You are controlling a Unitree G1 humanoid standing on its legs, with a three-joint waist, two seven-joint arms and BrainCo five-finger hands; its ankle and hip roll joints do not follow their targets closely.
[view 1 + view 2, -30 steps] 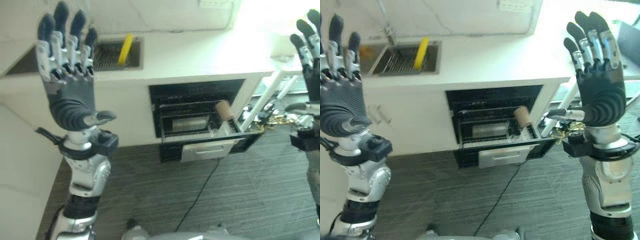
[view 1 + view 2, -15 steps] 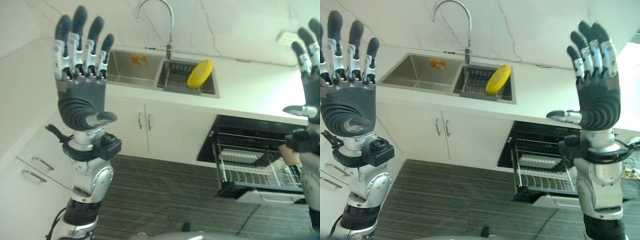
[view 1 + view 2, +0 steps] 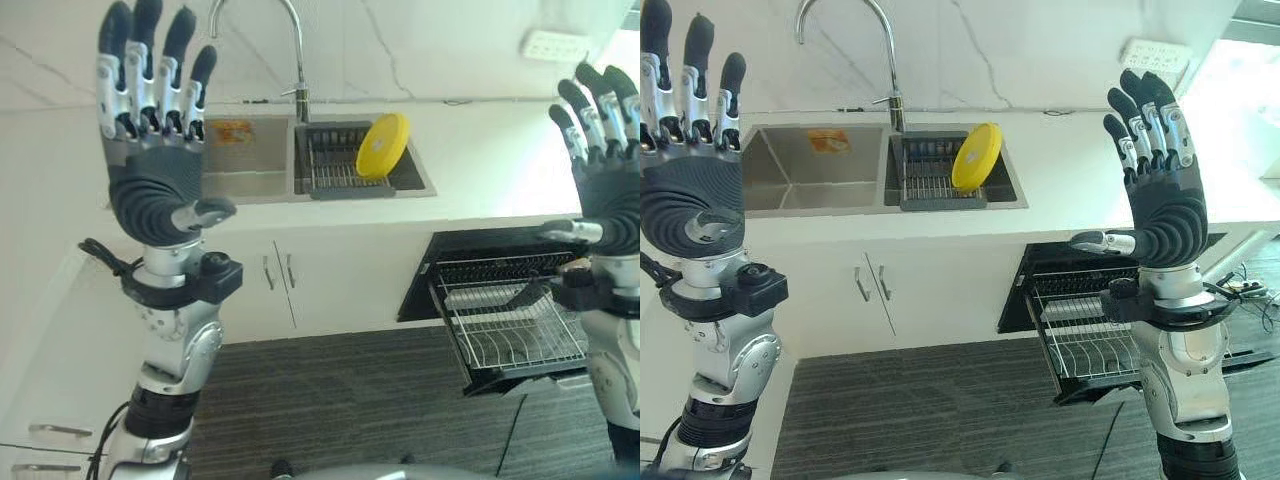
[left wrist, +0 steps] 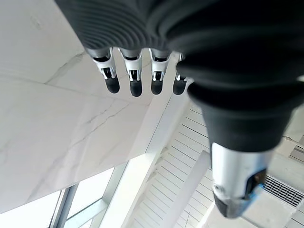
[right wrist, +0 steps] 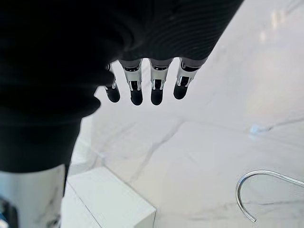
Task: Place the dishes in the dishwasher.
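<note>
Left eye view: yellow plate [image 3: 384, 146] between raised hands.

The left hand [image 3: 155, 195] is wearing a dark grey cover, ribbed in curving ridges across its broad part and down to the wrist. Its fingers [image 3: 148, 62] are showing silver segments with small dark openings and are ending in rounded, dark blue-black tips. A short thumb [image 3: 205, 212], silver with a dark tip, is branching off at the side. Below, a black collar [image 3: 182, 285] with a round boss is ringing the wrist, and a glossy silver-grey forearm [image 3: 180, 352] is tapering into a black band. The right hand [image 3: 1165, 215] is showing the same ribbed cover, silver fingers and black collar.
</note>
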